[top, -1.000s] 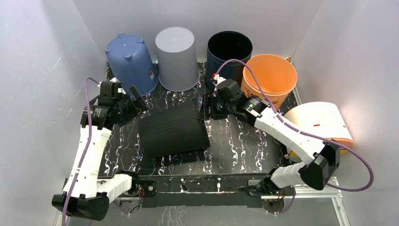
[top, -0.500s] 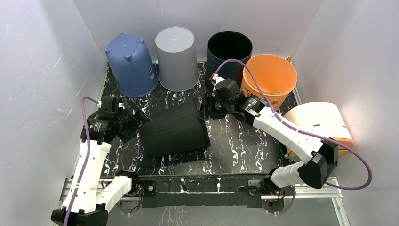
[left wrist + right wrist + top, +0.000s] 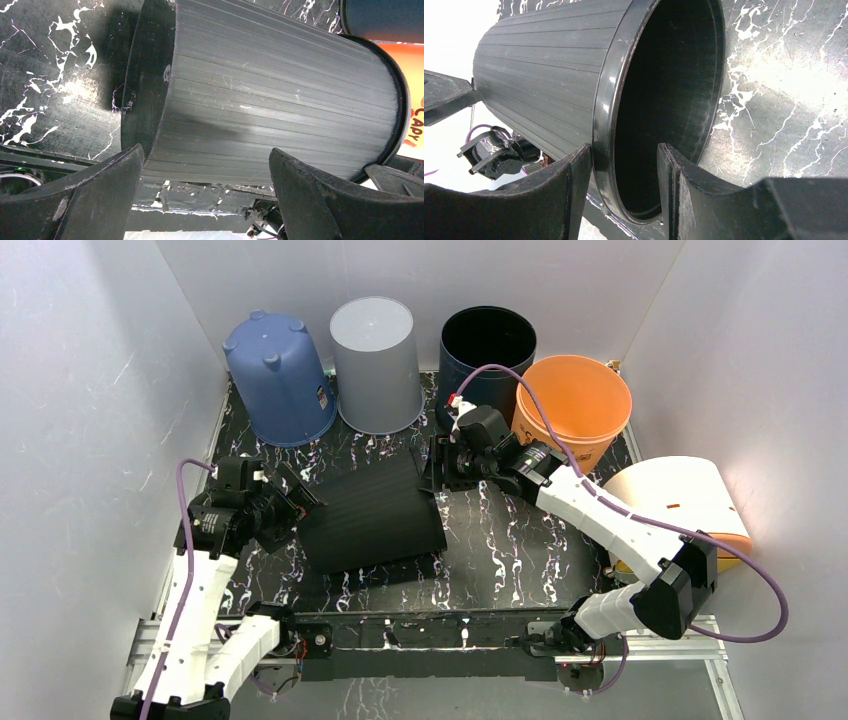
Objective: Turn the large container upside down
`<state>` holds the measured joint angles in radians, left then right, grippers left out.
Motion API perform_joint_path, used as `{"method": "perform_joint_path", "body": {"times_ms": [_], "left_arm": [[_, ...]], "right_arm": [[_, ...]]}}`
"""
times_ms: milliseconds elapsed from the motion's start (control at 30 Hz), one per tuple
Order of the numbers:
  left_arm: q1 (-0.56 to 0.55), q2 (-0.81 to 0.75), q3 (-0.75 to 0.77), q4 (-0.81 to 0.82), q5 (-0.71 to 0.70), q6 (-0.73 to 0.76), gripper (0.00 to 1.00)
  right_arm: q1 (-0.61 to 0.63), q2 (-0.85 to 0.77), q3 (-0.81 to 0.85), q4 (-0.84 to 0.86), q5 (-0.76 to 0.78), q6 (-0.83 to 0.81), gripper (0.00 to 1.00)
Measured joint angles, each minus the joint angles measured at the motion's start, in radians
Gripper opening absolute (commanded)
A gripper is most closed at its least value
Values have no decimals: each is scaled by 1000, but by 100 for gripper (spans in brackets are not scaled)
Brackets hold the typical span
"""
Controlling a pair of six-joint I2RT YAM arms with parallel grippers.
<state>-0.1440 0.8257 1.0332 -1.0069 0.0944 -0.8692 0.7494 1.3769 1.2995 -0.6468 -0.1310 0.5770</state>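
1. Blue bucket (image 3: 280, 375): back left of the bench (image 3: 510, 540), bottom up.
2. My left gripper (image 3: 292, 502): spread wide, holding nothing, facing the ribbed side of item 3 near its closed end. Whether a finger touches it I cannot tell.
3. Large black container (image 3: 370, 510): the task's thing. It lies on its side mid-bench, closed end toward my left gripper and mouth toward my right.
4. Grey bucket (image 3: 375, 365): back row, bottom up, just beside item 1.
5. My right gripper (image 3: 623, 150): astride the container's rim, one finger (image 3: 549, 200) outside the wall, the other (image 3: 684, 190) inside the mouth. Whether it pinches, I cannot tell.
6. Dark bucket (image 3: 488, 345): back row, mouth up.
7. Orange bucket (image 3: 572, 400): mouth up, touching item 6.
8. Cream container (image 3: 680, 505): far right, tipped on its side.
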Motion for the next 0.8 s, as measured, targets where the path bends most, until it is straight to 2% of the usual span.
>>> {"method": "perform_joint_path", "body": {"times_ms": [133, 367, 567, 800], "left_arm": [[0, 2, -30, 23, 24, 9, 92], [4, -75, -174, 156, 131, -6, 91], [4, -34, -173, 228, 229, 14, 93], [16, 1, -150, 300, 279, 28, 93]], "right_arm": [[0, 0, 0, 0, 0, 1, 48], [0, 0, -3, 0, 1, 3, 48], [-2, 0, -30, 25, -6, 24, 48], [-28, -10, -64, 76, -17, 55, 49]]}}
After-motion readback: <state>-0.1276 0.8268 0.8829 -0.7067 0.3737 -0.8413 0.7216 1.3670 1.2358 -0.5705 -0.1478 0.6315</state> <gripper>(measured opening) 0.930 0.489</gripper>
